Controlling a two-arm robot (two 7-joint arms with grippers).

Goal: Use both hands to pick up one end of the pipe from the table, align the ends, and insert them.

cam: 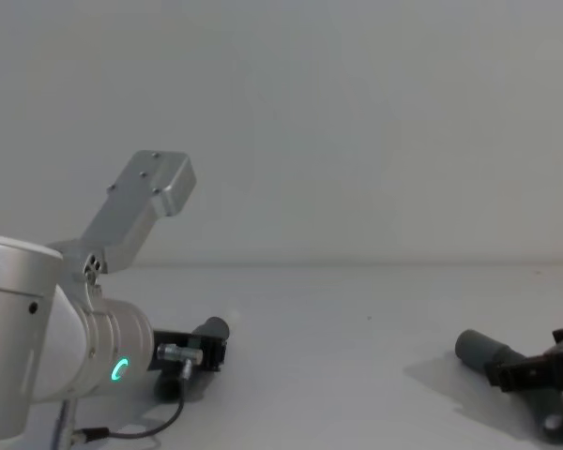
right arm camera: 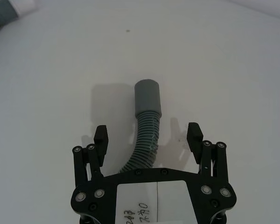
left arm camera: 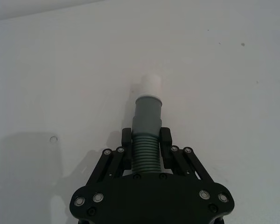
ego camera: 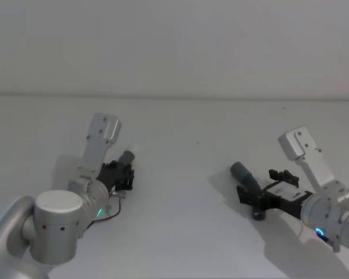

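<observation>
the right hand [right arm camera: 148, 134] stands open over the wide-cuffed pipe piece [right arm camera: 147, 98] on the table [ego camera: 180, 128]. the ribbed body lies between its spread fingers [right arm camera: 101, 135], long axis running out from the palm, cuff foremost. well left of that piece, the left hand [left arm camera: 146, 138] is clamped on the ribs of the white-tipped piece [left arm camera: 147, 109].

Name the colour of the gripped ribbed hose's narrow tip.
White narrow tip, clearest in left wrist view.
</observation>
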